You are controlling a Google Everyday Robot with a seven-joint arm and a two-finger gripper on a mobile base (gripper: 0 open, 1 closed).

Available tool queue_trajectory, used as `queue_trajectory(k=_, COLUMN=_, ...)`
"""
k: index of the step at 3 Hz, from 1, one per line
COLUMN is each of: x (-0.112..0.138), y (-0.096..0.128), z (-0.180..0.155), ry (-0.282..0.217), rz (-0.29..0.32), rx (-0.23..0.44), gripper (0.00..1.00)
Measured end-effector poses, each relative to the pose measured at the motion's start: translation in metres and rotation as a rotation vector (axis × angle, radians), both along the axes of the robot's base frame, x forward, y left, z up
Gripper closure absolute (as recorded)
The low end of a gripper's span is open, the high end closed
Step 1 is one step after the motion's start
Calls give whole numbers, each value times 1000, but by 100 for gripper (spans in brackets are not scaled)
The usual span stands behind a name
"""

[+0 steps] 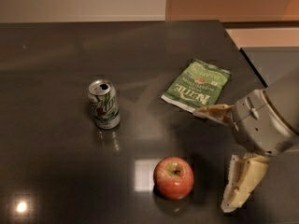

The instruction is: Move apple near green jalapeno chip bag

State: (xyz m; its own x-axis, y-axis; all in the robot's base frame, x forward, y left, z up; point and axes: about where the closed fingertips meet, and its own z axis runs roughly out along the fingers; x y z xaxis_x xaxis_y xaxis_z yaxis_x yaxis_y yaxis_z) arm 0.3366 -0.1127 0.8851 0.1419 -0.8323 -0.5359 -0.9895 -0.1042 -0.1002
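Note:
The red apple (173,177) with yellowish patches and a dark stem dimple sits on the dark table, near the front. The green jalapeno chip bag (196,84) lies flat behind it and to the right, white lettering facing up. My gripper (215,160) hangs at the right, just right of the apple and in front of the bag. Its two cream fingers are spread wide apart, one (212,113) near the bag's front edge, the other (240,183) low beside the apple. It holds nothing.
A green-and-white soda can (104,104) stands upright to the left of the bag. The dark table (56,59) ends at the right edge near the bag. A bright light reflection (144,175) lies left of the apple.

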Motion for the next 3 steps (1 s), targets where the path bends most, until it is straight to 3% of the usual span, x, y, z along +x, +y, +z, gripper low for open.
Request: queue_trajectory(k=3, x=-32, y=49, z=-35, ry=59, rz=73, rx=34, gripper=0)
